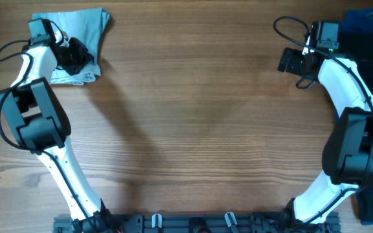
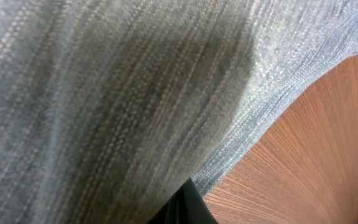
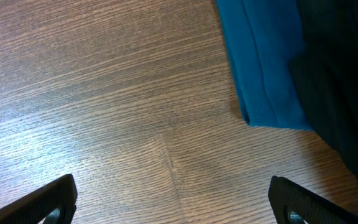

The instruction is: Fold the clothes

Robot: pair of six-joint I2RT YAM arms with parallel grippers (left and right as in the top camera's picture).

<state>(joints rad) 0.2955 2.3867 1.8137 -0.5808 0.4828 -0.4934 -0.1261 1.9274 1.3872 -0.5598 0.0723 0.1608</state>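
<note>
The denim shorts [image 1: 86, 29] lie folded at the table's [image 1: 193, 123] far left corner, under the left gripper [image 1: 75, 57], whose fingers are together against the fabric; whether any denim is pinched between them cannot be told. The left wrist view is almost all cloth. At the far right, the right gripper [image 1: 291, 63] hangs over bare wood, fingers wide apart and empty, just beside a blue cloth [image 3: 260, 62] and a black garment [image 3: 340, 93]

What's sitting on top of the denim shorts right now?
Only the left arm, its jaws shut, over the near edge of the shorts. The denim beneath it and the table under the shorts are covered.
</note>
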